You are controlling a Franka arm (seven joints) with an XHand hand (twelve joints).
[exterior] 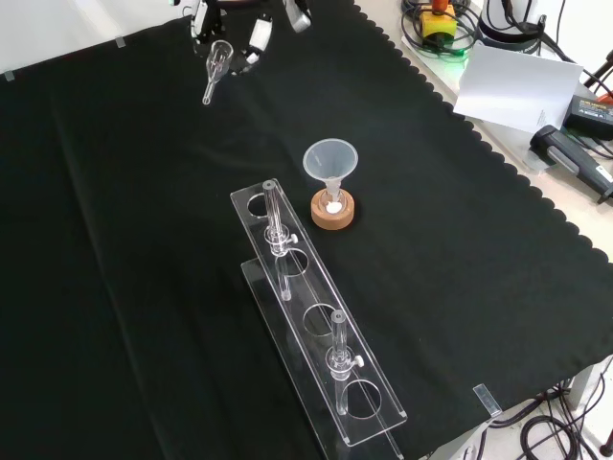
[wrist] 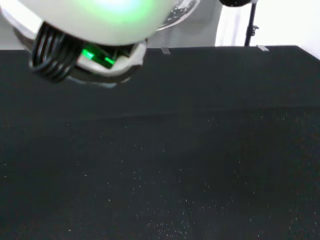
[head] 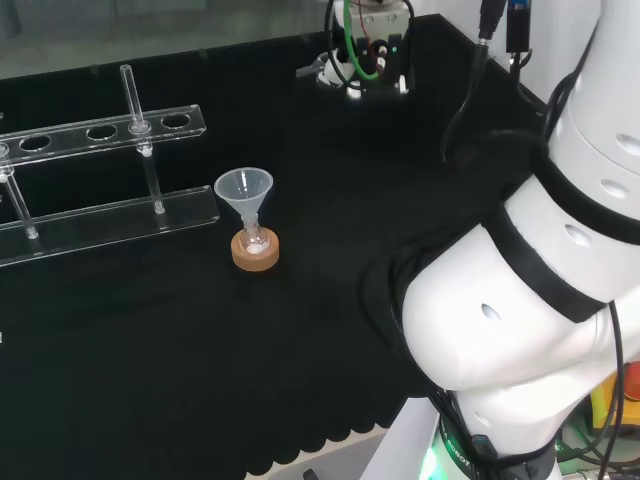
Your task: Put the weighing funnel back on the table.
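In the front view the hand [exterior: 251, 21] is at the far top edge of the cloth, its fingers curled round the weighing funnel [exterior: 216, 63]. That small clear scoop hangs tilted, its short stem pointing down and to the left, close over the cloth. The head view has the hand [head: 366, 58] at the top middle, and a pale clear tip of the weighing funnel [head: 312, 70] sticks out to its left. Whether the stem touches the cloth I cannot tell. In the wrist view a blurred white part of the hand [wrist: 100, 20] with a green light hangs over bare black cloth.
The big funnel [exterior: 330, 161] stands in a small flask on a cork ring [exterior: 332, 213] mid-cloth, well apart from the hand. A clear tube rack [exterior: 311, 326] with two tubes lies nearer the front view's bottom. Cables and papers [exterior: 512, 81] lie off the cloth's right edge.
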